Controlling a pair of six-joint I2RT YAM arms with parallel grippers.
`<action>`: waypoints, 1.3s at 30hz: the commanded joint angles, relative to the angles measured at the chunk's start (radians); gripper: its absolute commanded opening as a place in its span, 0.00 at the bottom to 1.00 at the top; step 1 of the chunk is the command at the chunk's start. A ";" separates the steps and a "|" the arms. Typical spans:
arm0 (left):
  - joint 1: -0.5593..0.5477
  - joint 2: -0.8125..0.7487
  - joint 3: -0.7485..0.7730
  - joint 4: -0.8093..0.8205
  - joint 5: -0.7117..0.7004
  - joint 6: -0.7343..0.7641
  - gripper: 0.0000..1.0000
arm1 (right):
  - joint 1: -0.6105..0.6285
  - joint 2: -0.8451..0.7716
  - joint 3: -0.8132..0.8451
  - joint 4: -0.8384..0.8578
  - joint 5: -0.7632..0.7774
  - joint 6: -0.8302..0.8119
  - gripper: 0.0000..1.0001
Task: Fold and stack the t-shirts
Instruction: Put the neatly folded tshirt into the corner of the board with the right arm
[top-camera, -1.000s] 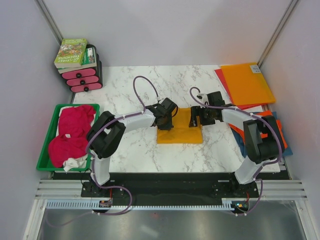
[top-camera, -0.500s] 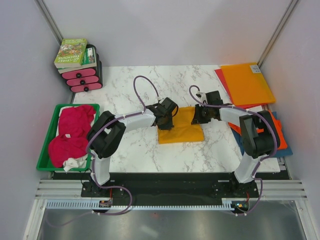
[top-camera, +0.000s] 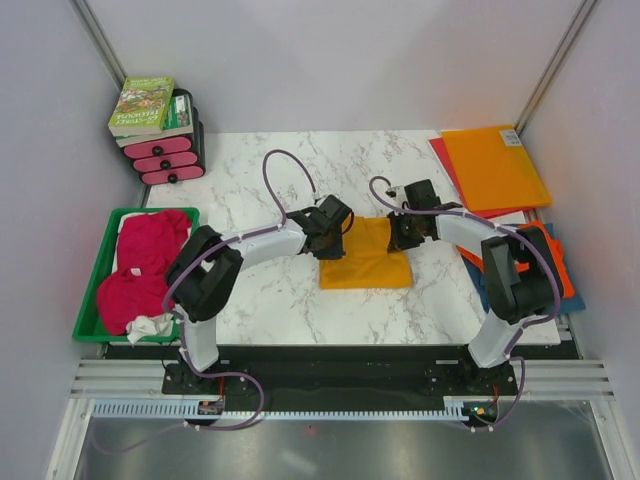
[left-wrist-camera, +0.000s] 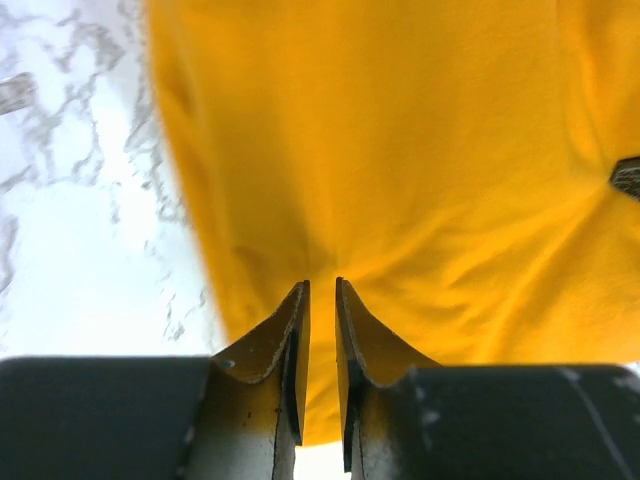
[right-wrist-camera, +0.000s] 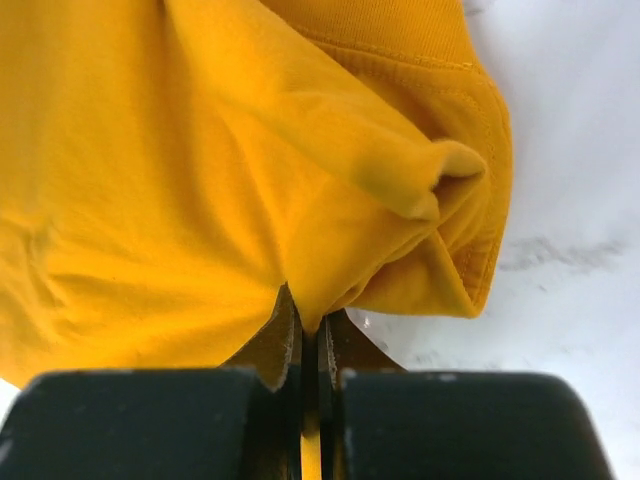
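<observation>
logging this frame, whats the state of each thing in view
golden-orange t-shirt, partly folded, right corner bunched
right gripper, shut on that corner
left gripper, jaws a slit apart, grip unclear
pink shirts, crumpled in the green bin
pink drawers, shut

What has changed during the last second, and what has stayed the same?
The right gripper closed on the right edge of the golden-orange t-shirt, bunching it. The left gripper stays at the left edge, jaws slightly apart; whether it grips is unclear. The green tray and orange sheet did not move.
</observation>
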 joint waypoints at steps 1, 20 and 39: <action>-0.003 -0.142 -0.037 0.002 -0.050 0.039 0.23 | -0.005 -0.105 0.079 -0.120 0.123 -0.079 0.00; -0.015 -0.367 -0.229 -0.009 -0.058 0.001 0.21 | -0.003 -0.298 0.355 -0.402 0.390 -0.168 0.00; -0.081 -0.360 -0.264 -0.019 -0.056 -0.029 0.18 | -0.180 -0.458 0.381 -0.469 0.382 -0.418 0.00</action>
